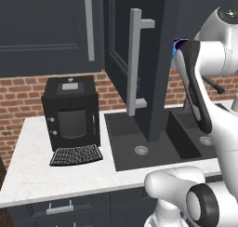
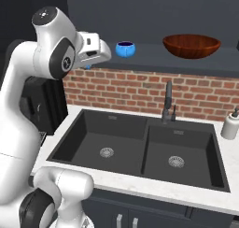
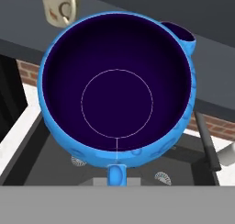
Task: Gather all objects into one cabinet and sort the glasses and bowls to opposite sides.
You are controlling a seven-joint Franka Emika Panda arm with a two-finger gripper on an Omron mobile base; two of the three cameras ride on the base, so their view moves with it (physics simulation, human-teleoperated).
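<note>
A squat bright blue cup (image 3: 117, 81) with a dark inside sits close up in the hand view, its small handle (image 3: 116, 175) at the bottom. My gripper (image 1: 178, 48) is shut on it, raised at shelf height beside the open cabinet door (image 1: 155, 58); a sliver of the blue cup (image 1: 175, 47) shows at the hand. On the cabinet shelf (image 2: 154, 55) stand a second blue cup (image 2: 125, 48) and, further right, the wide reddish-brown bowl (image 2: 191, 46). Past the held cup, the cream-beige mug (image 3: 58, 7) and the second blue cup (image 3: 181, 32) are visible.
Below the shelf lies a dark double sink (image 2: 140, 147) with a faucet (image 2: 168, 103) and a white soap dispenser (image 2: 230, 124). A black coffee machine (image 1: 72, 110) stands on the white counter (image 1: 28, 165) at the left. The door's long grey bar handle (image 1: 135, 63) juts toward me.
</note>
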